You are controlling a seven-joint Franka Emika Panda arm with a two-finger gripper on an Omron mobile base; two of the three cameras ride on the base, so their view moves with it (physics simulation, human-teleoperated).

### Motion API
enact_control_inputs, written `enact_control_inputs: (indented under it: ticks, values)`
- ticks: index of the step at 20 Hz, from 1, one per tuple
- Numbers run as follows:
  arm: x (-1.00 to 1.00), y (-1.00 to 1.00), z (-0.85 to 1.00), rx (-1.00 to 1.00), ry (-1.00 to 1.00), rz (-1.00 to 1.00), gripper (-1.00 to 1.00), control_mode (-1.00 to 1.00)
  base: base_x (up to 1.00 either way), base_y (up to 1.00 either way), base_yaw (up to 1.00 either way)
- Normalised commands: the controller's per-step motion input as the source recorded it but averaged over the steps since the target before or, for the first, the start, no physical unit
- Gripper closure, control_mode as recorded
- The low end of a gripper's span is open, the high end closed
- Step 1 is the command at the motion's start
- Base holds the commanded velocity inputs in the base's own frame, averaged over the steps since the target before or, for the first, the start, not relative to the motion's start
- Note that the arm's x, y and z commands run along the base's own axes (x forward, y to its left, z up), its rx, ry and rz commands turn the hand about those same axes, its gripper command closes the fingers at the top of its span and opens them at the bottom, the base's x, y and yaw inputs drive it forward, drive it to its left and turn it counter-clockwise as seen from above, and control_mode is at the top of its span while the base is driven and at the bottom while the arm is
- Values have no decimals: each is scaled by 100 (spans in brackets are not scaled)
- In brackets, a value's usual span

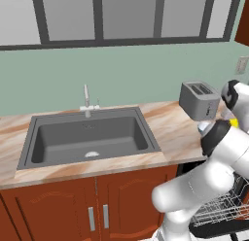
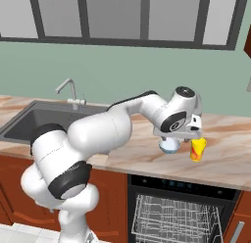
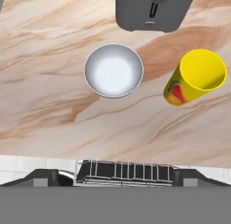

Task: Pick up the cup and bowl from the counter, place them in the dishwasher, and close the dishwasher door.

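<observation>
While above the counter [image 3: 54, 119], hand [image 2: 182, 137] apparently wide: white bowl [image 3: 113, 70] beside yellow cup [image 3: 196, 77].

Bright, even rendered light, soft faint shadows, no glare; pics slightly lo-res.

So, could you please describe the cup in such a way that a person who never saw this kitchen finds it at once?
Start at the long marble-look counter, to the right of the sink, above the open dishwasher. In front of the grey toaster stand two small things apart from each other. The cup is the bright yellow one with a red mark on its side; its neighbour is a round white bowl.
</observation>
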Motion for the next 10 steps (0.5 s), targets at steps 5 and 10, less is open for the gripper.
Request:
enact_control_inputs:
  ticks: [5,10]
  values:
    - [32,-23,-20,0,4,0,-100,-100,0,0,0]
    - [34,-26,-17,0,3,0,-100,-100,0,0,0]
